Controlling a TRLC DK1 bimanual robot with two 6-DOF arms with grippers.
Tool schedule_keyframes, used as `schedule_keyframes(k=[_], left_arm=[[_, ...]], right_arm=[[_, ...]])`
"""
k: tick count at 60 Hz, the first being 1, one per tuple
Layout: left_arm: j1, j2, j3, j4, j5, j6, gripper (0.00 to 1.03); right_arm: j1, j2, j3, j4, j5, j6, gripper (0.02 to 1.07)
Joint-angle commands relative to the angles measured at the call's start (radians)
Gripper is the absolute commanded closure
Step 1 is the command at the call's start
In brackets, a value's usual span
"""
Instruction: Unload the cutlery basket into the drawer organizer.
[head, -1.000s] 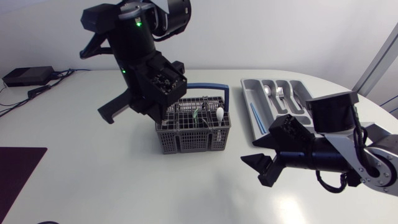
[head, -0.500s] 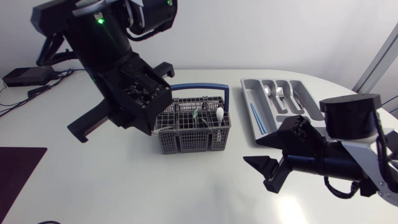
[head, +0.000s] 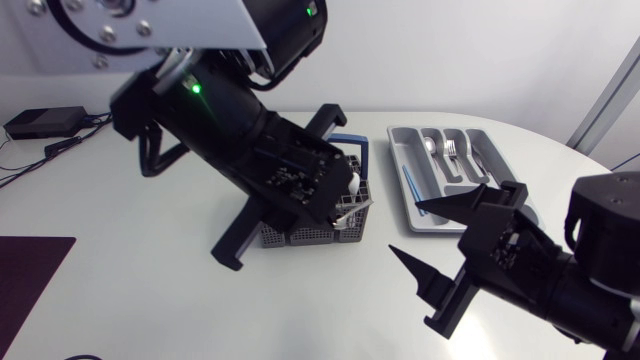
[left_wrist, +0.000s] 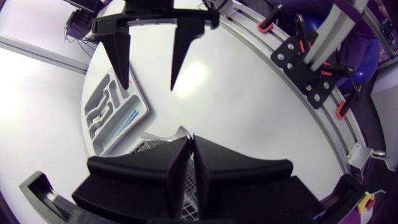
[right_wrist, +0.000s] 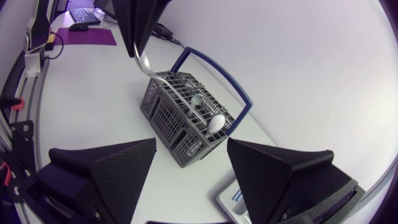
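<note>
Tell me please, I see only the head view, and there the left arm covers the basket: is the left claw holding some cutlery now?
Observer: Yes. In the right wrist view the left claw is shut on a silver handle, and the handle's lower end is at the rim of the basket.
Operator: Is anything in the basket besides the white one?
Observer: Yes, a greenish piece stands in the basket near it, without touching it. The arm hides this piece from you.
</note>
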Motion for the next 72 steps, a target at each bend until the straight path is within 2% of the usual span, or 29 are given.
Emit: schedule_keyframes(k=[1,10,14,22,25,34,38,45,63,72], left_arm=[[-0.016,-0.024,-0.056,0.077,0.042,-0.069,0.91],[-0.025,-0.026,-0.092,0.109,0.113,-0.099,0.91],[-0.018,-0.024,-0.092,0.113,0.15,-0.105,0.91],[-0.005,-0.015,-0.099,0.116,0.176,-0.105,0.91],[-0.004,-0.007,-0.101,0.116,0.177,-0.102,0.91],[0.008,0.013,-0.101,0.116,0.191,-0.099,0.91],[0.01,0.014,-0.099,0.116,0.194,-0.098,0.92],[0.011,0.02,-0.096,0.116,0.202,-0.098,0.92],[0.013,0.028,-0.101,0.116,0.2,-0.098,0.91],[0.013,0.028,-0.096,0.113,0.2,-0.101,0.91]], right_arm=[[0.05,-0.002,-0.061,0.038,0.061,-0.098,0.24],[0.09,-0.008,-0.107,0.11,0.145,-0.219,0.25],[0.095,-0.011,-0.117,0.13,0.151,-0.251,0.25],[0.102,-0.008,-0.117,0.179,0.154,-0.303,0.49],[0.107,0.003,-0.113,0.194,0.157,-0.317,0.55],[0.162,0.042,-0.101,0.231,0.186,-0.318,0.57],[0.191,0.07,-0.099,0.242,0.2,-0.32,0.62],[0.213,0.11,-0.094,0.279,0.212,-0.32,0.63],[0.222,0.124,-0.07,0.282,0.223,-0.338,0.93],[0.222,0.124,-0.071,0.282,0.226,-0.337,0.96]])
